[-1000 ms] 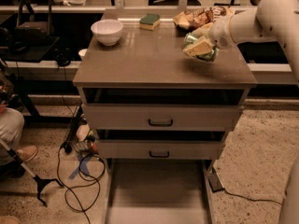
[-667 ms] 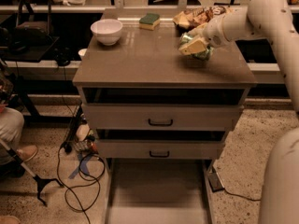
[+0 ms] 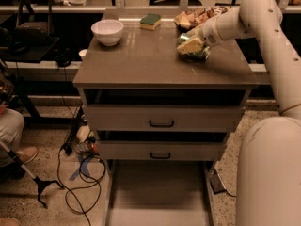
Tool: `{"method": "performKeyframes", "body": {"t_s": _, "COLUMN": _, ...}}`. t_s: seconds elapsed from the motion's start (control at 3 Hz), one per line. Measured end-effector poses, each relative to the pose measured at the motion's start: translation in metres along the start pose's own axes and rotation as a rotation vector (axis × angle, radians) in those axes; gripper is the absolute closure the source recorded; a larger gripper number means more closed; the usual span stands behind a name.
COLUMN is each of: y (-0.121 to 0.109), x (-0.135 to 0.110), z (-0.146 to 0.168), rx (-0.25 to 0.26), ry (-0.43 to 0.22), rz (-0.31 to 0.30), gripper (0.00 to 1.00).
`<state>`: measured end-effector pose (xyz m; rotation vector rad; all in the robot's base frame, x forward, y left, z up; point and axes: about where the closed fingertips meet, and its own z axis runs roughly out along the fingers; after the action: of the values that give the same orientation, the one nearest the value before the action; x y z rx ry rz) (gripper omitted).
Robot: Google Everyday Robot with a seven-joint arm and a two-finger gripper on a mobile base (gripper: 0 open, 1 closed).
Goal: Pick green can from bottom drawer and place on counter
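The green can [image 3: 199, 55] is in my gripper [image 3: 190, 46] at the back right of the counter [image 3: 141, 62], at or just above its surface. The gripper's pale fingers [image 3: 189, 45] are opening around the can and cover most of it; only green edges show. My arm reaches in from the right, over the counter. The bottom drawer [image 3: 160, 192] is pulled out at floor level, and what shows of its tray holds nothing. The two upper drawers are partly open.
A white bowl [image 3: 107, 31] and a green-topped sponge [image 3: 150, 21] stand at the back of the counter. Snack bags [image 3: 197, 15] lie just behind the gripper. Cables [image 3: 77, 182] and a person's leg [image 3: 11, 131] are on the floor at left. My arm fills the right foreground.
My gripper with the green can has moved slightly left over the counter's back right. My arm has swung further into the right foreground.
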<state>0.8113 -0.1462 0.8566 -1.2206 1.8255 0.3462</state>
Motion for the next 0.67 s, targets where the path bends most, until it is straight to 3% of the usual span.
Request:
{"method": "performKeyframes", "body": {"t_s": 0.33, "y": -0.011, "x": 0.005, "z": -0.003, "rx": 0.017, "ry": 0.009, "rz": 0.022, "gripper": 0.00}}
{"method": "performKeyframes", "body": {"t_s": 0.67, "y": -0.024, "x": 0.013, "z": -0.028, "rx": 0.067, "ry": 0.009, "rz": 0.063, "gripper": 0.00}}
